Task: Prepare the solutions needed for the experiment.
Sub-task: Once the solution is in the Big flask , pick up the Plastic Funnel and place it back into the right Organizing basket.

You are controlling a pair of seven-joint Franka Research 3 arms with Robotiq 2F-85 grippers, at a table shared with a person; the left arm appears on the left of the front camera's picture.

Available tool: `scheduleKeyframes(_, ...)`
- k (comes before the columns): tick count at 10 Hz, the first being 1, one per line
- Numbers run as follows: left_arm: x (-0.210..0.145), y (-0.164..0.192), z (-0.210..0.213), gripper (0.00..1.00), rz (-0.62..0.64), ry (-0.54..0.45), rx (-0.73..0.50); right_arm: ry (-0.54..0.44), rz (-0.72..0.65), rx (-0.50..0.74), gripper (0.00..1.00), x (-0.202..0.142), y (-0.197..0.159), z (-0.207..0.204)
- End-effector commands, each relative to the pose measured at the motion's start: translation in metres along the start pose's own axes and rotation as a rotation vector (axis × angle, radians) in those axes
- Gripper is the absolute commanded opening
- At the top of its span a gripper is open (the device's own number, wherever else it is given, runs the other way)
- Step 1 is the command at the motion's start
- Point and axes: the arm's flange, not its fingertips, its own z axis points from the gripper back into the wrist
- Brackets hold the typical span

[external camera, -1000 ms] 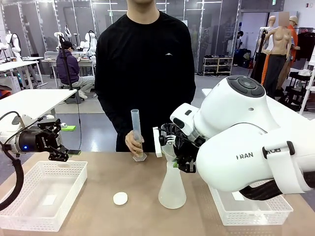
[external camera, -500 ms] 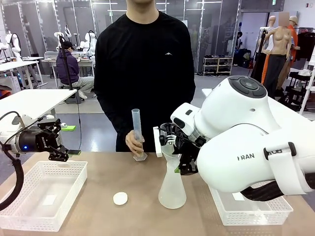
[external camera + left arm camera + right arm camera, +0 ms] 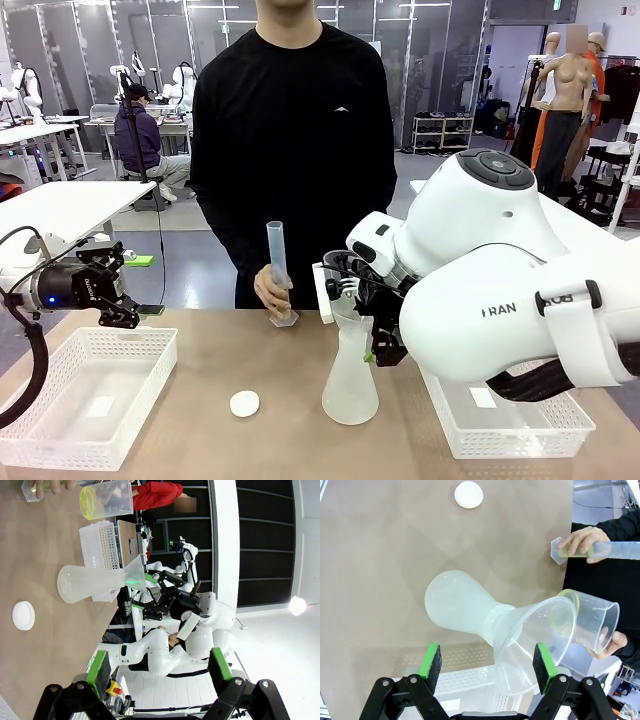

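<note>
The solutions show as pale yellow-green liquid (image 3: 568, 599) in a clear beaker (image 3: 594, 621), which the person's hand holds upright beside the funnel (image 3: 532, 637). More of it sits low in the graduated cylinder (image 3: 277, 262) under the person's other hand. The funnel stands in a frosted flask (image 3: 350, 382) at mid-table. My right gripper (image 3: 366, 325) is open, its green pads (image 3: 431, 664) on either side of the funnel and flask neck. Over the left basket, my left gripper (image 3: 118, 292) hangs open and holds nothing. From the left wrist, the beaker (image 3: 102, 500) shows with the liquid (image 3: 88, 503).
A white round disc (image 3: 244, 403) lies on the table left of the flask. White mesh baskets stand at the front left (image 3: 60, 440) and the front right (image 3: 520, 430). The person stands close at the far edge.
My right gripper's jaws have opened off the funnel. The left arm, flask and cylinder have not moved.
</note>
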Motion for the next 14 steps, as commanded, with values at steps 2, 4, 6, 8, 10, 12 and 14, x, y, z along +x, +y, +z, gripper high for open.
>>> scheduleKeyframes(2,-0.001,-0.002,0.000,1.00,-0.010,0.009,0.005,-0.019,-0.016,-0.032,0.92,0.001,0.002,0.001)
scheduleKeyframes(4,-0.001,-0.002,0.000,1.00,-0.010,0.009,0.005,-0.019,-0.016,-0.032,0.92,0.001,0.002,0.001)
scheduleKeyframes(6,-0.001,-0.002,0.000,1.00,-0.010,0.009,0.005,-0.019,-0.016,-0.032,0.92,0.001,0.002,0.001)
scheduleKeyframes(8,-0.001,-0.002,0.000,1.00,-0.010,0.009,0.005,-0.011,0.001,-0.021,0.87,0.001,0.000,0.001)
scheduleKeyframes(10,-0.001,-0.002,0.000,1.00,-0.010,0.009,0.005,-0.057,-0.020,-0.069,0.92,0.003,-0.005,0.027)
scheduleKeyframes(12,-0.001,-0.002,0.000,1.00,-0.010,0.009,0.005,-0.041,-0.071,-0.126,0.92,-0.011,-0.013,0.047)
scheduleKeyframes(14,-0.001,-0.002,0.000,1.00,-0.010,0.009,0.005,-0.120,-0.251,-0.164,0.92,-0.041,-0.018,0.072)
